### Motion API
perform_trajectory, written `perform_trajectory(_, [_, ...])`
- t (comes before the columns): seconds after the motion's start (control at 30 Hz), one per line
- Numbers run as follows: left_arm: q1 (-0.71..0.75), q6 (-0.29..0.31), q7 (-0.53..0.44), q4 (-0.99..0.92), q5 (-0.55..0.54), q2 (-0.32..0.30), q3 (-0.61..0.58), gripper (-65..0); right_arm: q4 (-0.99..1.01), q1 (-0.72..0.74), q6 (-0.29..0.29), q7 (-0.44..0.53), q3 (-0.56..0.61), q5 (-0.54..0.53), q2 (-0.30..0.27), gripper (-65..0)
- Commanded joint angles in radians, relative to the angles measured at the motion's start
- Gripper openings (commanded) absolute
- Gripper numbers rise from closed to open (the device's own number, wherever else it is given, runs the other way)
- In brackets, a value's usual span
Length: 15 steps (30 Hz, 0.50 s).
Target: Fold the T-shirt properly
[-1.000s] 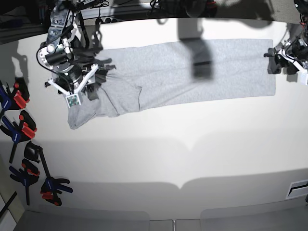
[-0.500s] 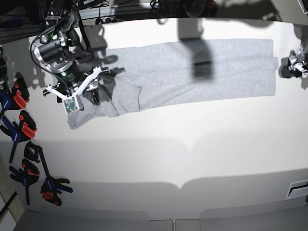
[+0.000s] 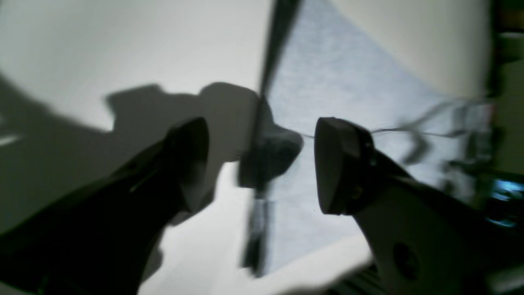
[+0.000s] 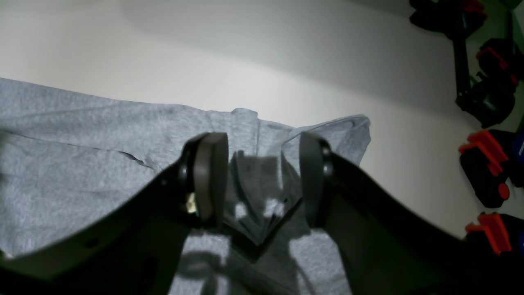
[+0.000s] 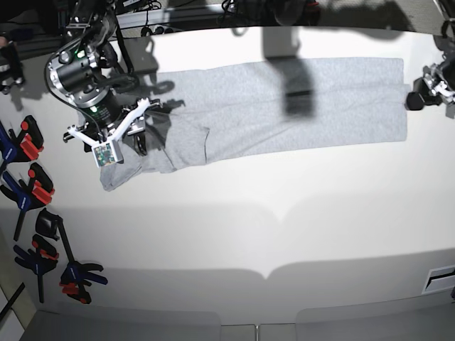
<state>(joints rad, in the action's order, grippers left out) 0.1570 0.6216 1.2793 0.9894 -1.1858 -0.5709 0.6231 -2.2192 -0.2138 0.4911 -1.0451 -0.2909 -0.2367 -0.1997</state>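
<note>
The light grey T-shirt (image 5: 284, 106) lies plain side up as a long folded strip across the far half of the table, with its bunched sleeve end at the left. My right gripper (image 5: 151, 128) hangs low over that bunched end. In the right wrist view it (image 4: 262, 176) is open, its fingers standing either side of a raised fold of the T-shirt (image 4: 82, 164). At the strip's right end my left gripper (image 5: 419, 98) sits just off the cloth edge. The left wrist view shows it (image 3: 262, 164) open and empty above the T-shirt (image 3: 327, 82) edge.
Several black clamps with red and blue handles (image 5: 35, 192) lie along the table's left edge and show again as clamps (image 4: 487, 164) in the right wrist view. The white table (image 5: 249, 227) stretches toward the near edge. Dark equipment stands behind the far edge.
My left gripper has drawn back to the right, off the strip's right end. The right arm has shifted slightly left over the bunched end, and the cloth there has barely moved.
</note>
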Motion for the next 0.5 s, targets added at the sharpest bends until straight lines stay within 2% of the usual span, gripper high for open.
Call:
perform_trajectory(0.0, [0.01,0.002,0.095,-0.004,0.031,0.018,-0.01,-26.5,-0.019,0.009,0.008,0.025,-0.003,-0.011,-0.008,-38.3])
perform_trajectory(0.1, [0.025,0.016,0.117,-0.002,-0.064,0.046,-0.041,-26.5,-0.019,0.009,0.008,0.025,-0.003,-0.01,-0.008,-38.3])
perform_trajectory(0.23, [0.035,0.023,0.112,-0.001,-0.069,0.052,-0.121,-26.5,-0.019,0.009,0.008,0.024,-0.003,-0.01,-0.008,-38.3])
perform_trajectory(0.4, [0.036,0.024,0.026,-0.001,-0.06,0.05,-0.145,-26.6,-0.019,0.009,0.008,0.023,-0.003,-0.01,-0.008,-38.3])
perform_trajectory(0.47, [0.037,0.023,-0.037,-0.001,-0.022,0.043,-0.145,-29.6,-0.019,0.009,0.008,0.019,-0.003,-0.01,-0.008,-38.3])
